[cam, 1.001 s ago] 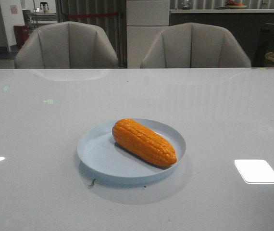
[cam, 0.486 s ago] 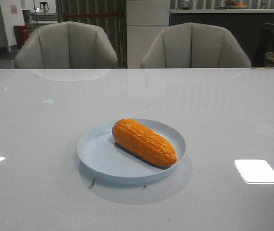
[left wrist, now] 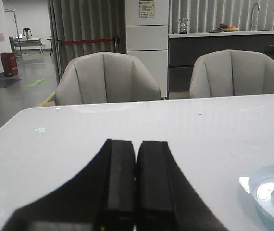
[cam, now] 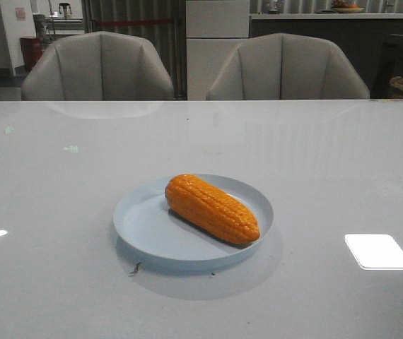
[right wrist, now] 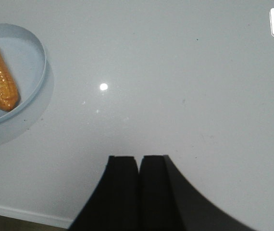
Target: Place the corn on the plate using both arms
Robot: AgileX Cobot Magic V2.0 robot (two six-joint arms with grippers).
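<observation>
corn (cam: 211, 207) lying in plate (cam: 145, 229) | left end effector (left wrist: 136, 179) closed, empty | right end effector (right wrist: 139, 185) closed, empty, over worktop (cam: 60, 176)

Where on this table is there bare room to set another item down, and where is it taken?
The table shows bare surface on every side of the plate: left of it, right of it, and behind it toward the chairs. Only the middle is taken, where the corn lies diagonally on the plate.
</observation>
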